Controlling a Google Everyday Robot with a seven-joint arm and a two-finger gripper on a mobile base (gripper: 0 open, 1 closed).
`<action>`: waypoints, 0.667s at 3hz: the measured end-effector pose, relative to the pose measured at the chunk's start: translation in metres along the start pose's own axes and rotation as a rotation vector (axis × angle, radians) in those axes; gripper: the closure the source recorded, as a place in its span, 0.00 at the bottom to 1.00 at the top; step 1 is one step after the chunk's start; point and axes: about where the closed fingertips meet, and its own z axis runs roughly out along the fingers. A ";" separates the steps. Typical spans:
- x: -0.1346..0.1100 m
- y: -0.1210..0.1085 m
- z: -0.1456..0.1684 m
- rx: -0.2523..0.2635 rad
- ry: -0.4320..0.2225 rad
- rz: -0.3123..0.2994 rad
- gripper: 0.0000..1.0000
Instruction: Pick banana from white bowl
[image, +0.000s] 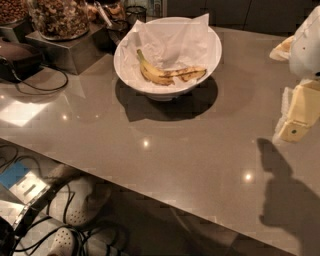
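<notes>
A glass jar of nuts (59, 17) stands at far left. Right of it, on the grey counter (165, 150), the white bowl (126, 75) holds the banana (167, 75) on crumpled paper (175, 40). The hand (298, 116) hangs at the right edge, well apart from the banana; it is open.

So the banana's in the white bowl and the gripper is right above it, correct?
No. The banana does lie in the white bowl, but the gripper is not above it: the camera view shows it off to the right, apart from the bowl.
</notes>
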 end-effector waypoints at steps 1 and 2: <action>0.000 0.000 0.000 0.000 0.000 0.000 0.00; -0.007 -0.009 -0.003 -0.003 0.024 0.016 0.00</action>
